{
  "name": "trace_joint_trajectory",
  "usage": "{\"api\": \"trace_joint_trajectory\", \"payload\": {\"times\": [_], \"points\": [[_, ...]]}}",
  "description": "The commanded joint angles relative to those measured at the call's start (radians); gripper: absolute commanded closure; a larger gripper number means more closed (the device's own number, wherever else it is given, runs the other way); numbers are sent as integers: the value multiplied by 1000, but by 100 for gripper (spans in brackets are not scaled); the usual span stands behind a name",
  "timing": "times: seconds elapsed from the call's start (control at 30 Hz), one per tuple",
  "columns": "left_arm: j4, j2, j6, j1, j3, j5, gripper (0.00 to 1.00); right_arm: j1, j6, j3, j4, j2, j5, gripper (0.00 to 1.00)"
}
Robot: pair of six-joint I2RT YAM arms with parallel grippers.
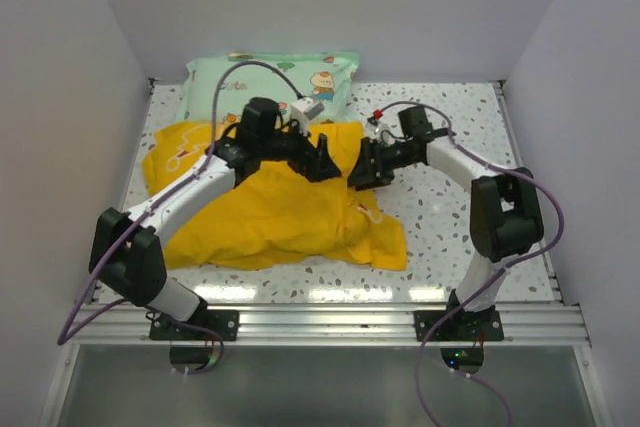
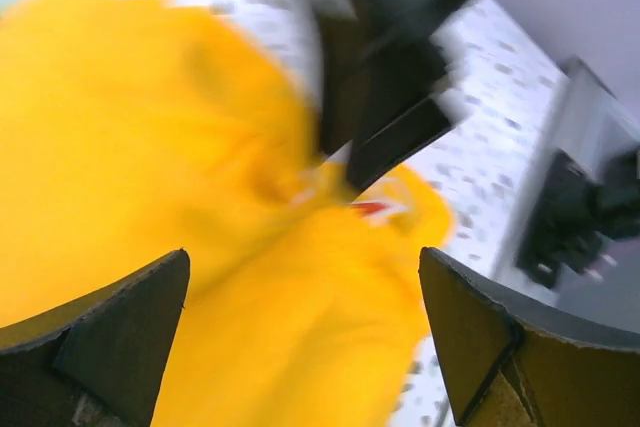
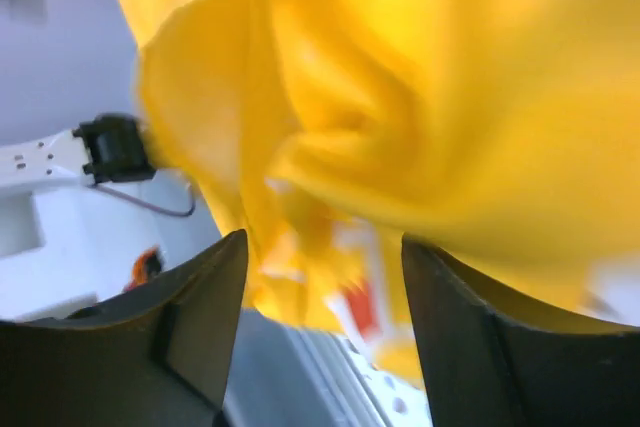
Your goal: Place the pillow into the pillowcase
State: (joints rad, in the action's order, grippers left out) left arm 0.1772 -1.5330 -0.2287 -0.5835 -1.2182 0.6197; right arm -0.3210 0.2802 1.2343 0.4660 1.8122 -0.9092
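Left gripper, right gripper spread wide at rumpled pillowcase.

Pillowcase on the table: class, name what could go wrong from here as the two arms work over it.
1. The left tool and right tool sit very close together over the pillowcase; they could knock each other.
2. The fabric is bunched under both open tools, so a pinch might catch both layers and shut the opening.
3. The mint-green pillow lies right behind the pillowcase and could get dragged.
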Motion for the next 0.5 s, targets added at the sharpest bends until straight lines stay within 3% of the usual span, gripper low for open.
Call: {"api": "trace_joint_trajectory", "payload": {"times": [0.0, 0.03, 0.07, 0.1, 0.13, 0.17, 0.23, 0.27, 0.37, 0.47], "points": [[212, 176, 159, 276, -52, -70, 0, 257, -267, 115, 349, -122, -30, 31], [263, 212, 325, 313, -63, -107, 0, 281, -500, 155, 469, -122, 31, 30], [359, 244, 407, 347, -66, -136, 0, 292, -591, 215, 650, -119, 91, 29], [417, 287, 486, 394, -72, -200, 0, 293, -660, 220, 704, -131, 148, 28], [480, 296, 605, 430, -89, -205, 0, 293, -730, 212, 733, -152, 191, 13], [610, 304, 659, 514, -96, -204, 0, 293, -754, 179, 762, -172, 290, 8], [740, 306, 855, 632, -95, -140, 0, 277, -838, 157, 815, -206, 366, 6], [836, 303, 912, 745, -86, -133, 0, 269, -870, 133, 863, -214, 427, 6], [915, 297, 1103, 891, -6, -188, 0, 238, -958, 27, 846, -290, 522, 1], [940, 290, 1319, 1118, 103, -265, 0, 137, -977, -103, 782, -385, 599, 1]]}}
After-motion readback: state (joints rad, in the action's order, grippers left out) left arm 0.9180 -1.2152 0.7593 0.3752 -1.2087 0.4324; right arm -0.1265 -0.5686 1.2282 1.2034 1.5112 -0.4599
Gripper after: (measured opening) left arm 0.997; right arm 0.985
